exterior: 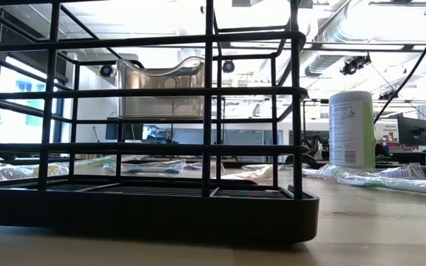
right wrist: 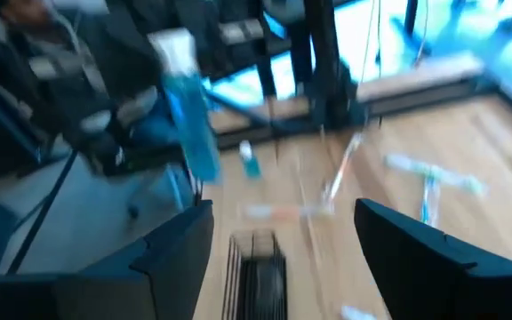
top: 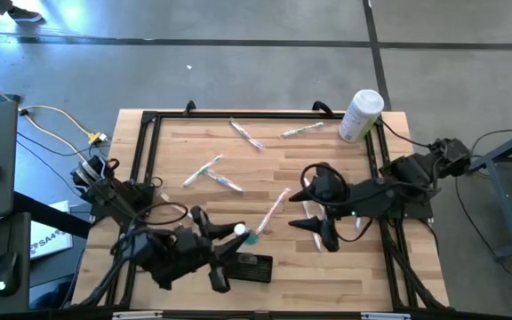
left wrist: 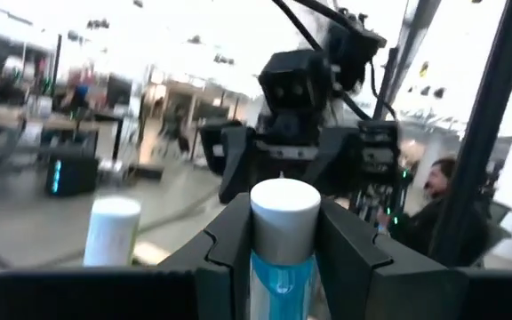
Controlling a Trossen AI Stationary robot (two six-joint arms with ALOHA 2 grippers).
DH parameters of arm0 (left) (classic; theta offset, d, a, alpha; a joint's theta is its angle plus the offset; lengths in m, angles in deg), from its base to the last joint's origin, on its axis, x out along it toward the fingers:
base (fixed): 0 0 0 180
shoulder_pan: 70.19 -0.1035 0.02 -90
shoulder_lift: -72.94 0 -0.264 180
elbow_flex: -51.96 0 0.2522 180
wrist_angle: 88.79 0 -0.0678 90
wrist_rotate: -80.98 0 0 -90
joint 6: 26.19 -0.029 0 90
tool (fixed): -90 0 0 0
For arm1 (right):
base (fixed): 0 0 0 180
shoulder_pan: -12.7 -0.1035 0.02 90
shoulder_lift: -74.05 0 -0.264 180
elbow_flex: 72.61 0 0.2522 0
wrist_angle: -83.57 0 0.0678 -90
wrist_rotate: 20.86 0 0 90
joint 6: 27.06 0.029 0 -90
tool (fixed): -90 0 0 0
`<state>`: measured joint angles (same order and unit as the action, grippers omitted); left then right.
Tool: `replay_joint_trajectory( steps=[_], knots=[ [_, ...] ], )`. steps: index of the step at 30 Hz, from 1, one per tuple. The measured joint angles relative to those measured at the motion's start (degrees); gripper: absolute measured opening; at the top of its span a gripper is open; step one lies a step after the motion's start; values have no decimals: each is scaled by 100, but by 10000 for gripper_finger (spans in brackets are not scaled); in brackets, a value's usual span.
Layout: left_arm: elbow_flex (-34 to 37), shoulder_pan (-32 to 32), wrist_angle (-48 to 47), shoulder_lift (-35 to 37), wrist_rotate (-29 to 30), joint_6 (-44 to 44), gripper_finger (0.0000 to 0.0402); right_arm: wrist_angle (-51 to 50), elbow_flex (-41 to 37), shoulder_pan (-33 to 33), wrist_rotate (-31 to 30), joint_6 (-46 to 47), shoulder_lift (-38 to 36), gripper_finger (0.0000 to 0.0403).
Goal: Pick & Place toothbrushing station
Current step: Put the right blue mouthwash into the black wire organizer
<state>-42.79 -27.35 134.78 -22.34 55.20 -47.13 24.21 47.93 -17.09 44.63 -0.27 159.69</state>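
The toothbrushing station, a low black wire holder [top: 252, 267], stands on the wooden table near its front edge; it fills the low view [exterior: 146, 199] and shows in the right wrist view [right wrist: 256, 271]. My left gripper [top: 231, 238] is just beyond the holder's far side, shut on a blue tube with a white cap [left wrist: 283, 222]. My right gripper [top: 309, 206] is open and empty to the right of the holder; its two fingers frame the right wrist view [right wrist: 283, 222]. My left gripper pinches the blue tube between its two fingers, on the blue body just below the white cap [left wrist: 281, 267]. The tube stands upright across the fingers, and its cap end [left wrist: 284, 200] points up. It is clear of the table in the right wrist view [right wrist: 189, 116].
Several toothbrushes lie loose on the table [top: 213, 173], [top: 247, 135], [top: 300, 131], [top: 274, 209]. A tall white cylindrical container [top: 360, 114] stands at the far right corner and shows in the low view [exterior: 351, 129]. A black frame [top: 149, 120] borders the table. A person [left wrist: 434, 191] is beyond it.
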Motion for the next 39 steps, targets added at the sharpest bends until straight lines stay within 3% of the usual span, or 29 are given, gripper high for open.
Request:
replay_joint_trajectory(
  steps=[7, 15, 24, 39],
  knots=[
    [0, -491, 254, -2, -1095, 19, 91, 885, 0, -61, -411, -627, 187, 266],
    [-175, -508, 397, -3, -1563, -329, 91, 949, 0, -66, -359, -734, 270, 266],
    [-354, -572, 329, -6, -1733, -569, 91, 1467, -2, -137, 498, -1190, 498, 266],
    [-356, -576, 301, -6, -1864, -536, 91, 1801, -2, 10, 388, -1446, 485, 264]
  ],
)
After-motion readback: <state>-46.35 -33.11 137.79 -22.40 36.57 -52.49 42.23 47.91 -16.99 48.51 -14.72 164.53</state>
